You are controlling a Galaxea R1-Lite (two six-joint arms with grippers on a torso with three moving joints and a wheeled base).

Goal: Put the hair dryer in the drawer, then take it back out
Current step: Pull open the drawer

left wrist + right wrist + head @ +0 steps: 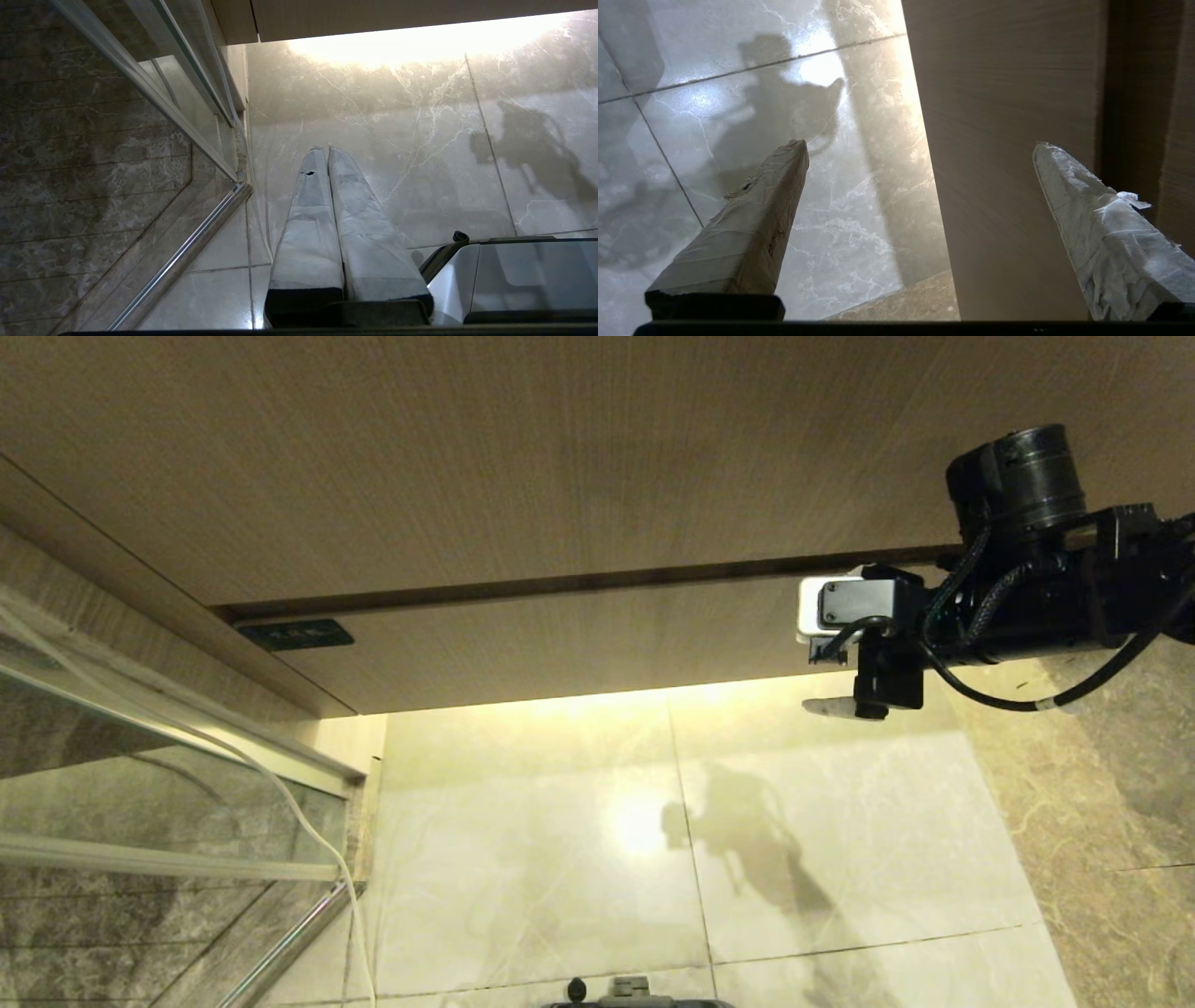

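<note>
Head view is filled mostly by a tall light wood-grain panel, and every place below is given relative to the wide, shallow light wood-grain drawer that sits shut directly beneath it, a dark gap running between the two. Below the drawer's lower edge spreads a glossy pale marble tile floor, brightly lit in a strip just under that edge and carrying the shadow of the robot. To the drawer's left a clear glass partition with a metal frame stands at an angle, with a thin white cord hanging across it. At the drawer's right end the black right arm reaches in level. Its right gripper hangs at the drawer's front, the pale taped fingers spread wide and holding nothing; in the right wrist view one finger lies over the floor and the other over the wood by the dark gap. The left gripper is parked well away from the drawer, high over the floor beside the glass partition, fingers pressed together and empty. A small dark label marks the drawer's left corner. The hair dryer appears in no view, so where it is cannot be told.
</note>
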